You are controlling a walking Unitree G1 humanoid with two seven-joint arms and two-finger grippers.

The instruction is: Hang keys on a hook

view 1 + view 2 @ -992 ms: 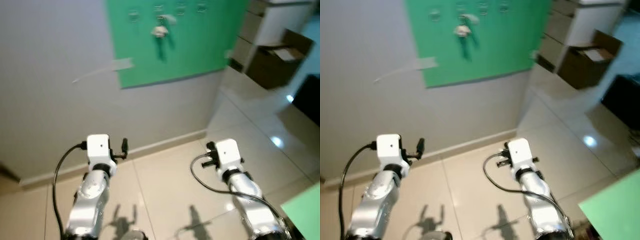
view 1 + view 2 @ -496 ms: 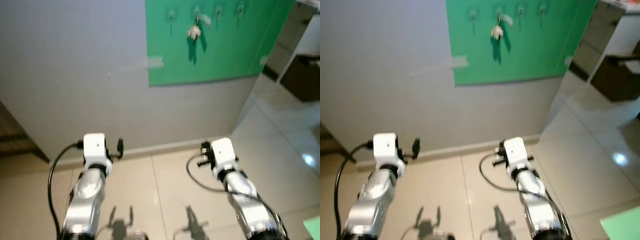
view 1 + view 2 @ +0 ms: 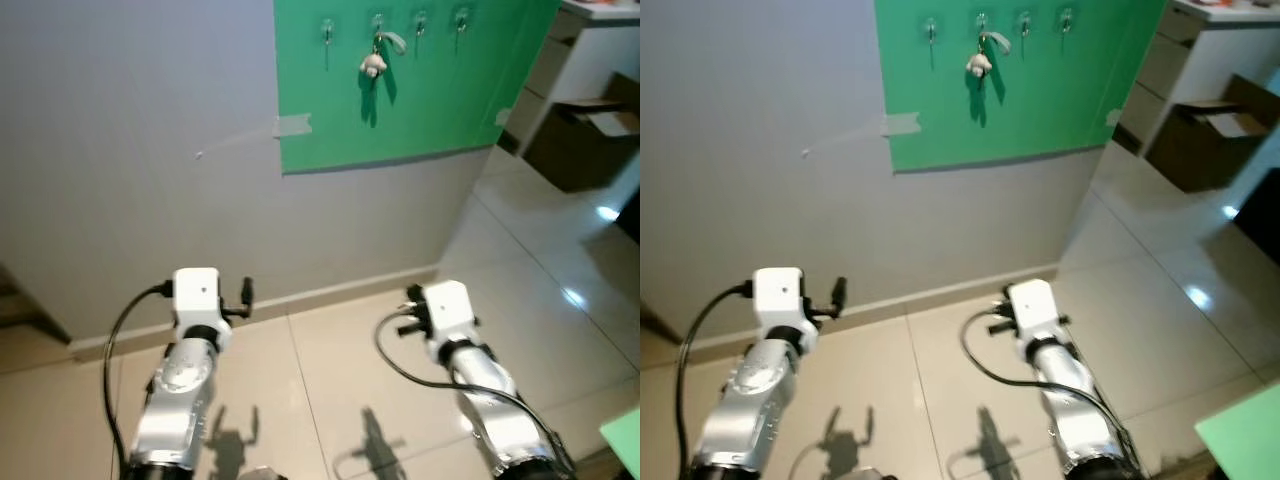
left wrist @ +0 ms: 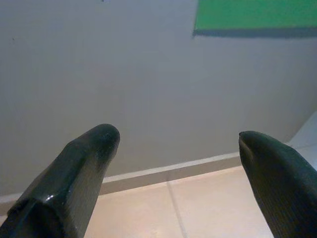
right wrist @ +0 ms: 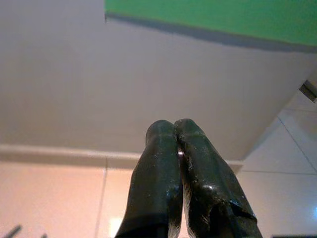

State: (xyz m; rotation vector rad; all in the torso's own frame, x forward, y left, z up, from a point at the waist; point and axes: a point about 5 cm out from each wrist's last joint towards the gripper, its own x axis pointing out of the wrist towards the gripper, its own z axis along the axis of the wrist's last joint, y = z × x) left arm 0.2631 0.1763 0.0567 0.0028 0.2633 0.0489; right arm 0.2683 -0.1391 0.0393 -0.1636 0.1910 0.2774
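Your view has swung since a moment ago, so the green board now sits a bit more to the left. The keys hang on a hook near the board's top edge, well away from both grippers. The left gripper has its smooth black fingers spread wide. The right gripper has its fingers pressed together, holding nothing.

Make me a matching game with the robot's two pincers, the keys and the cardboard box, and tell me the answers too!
Things:
1. left pincer
2. right pincer
3. keys
4. cardboard box

States or places:
A. hanging on a hook on the green board
B. fingers pressed together
C. fingers wide apart
D. on the floor by the white shelf

Pairs: 1-C, 2-B, 3-A, 4-D
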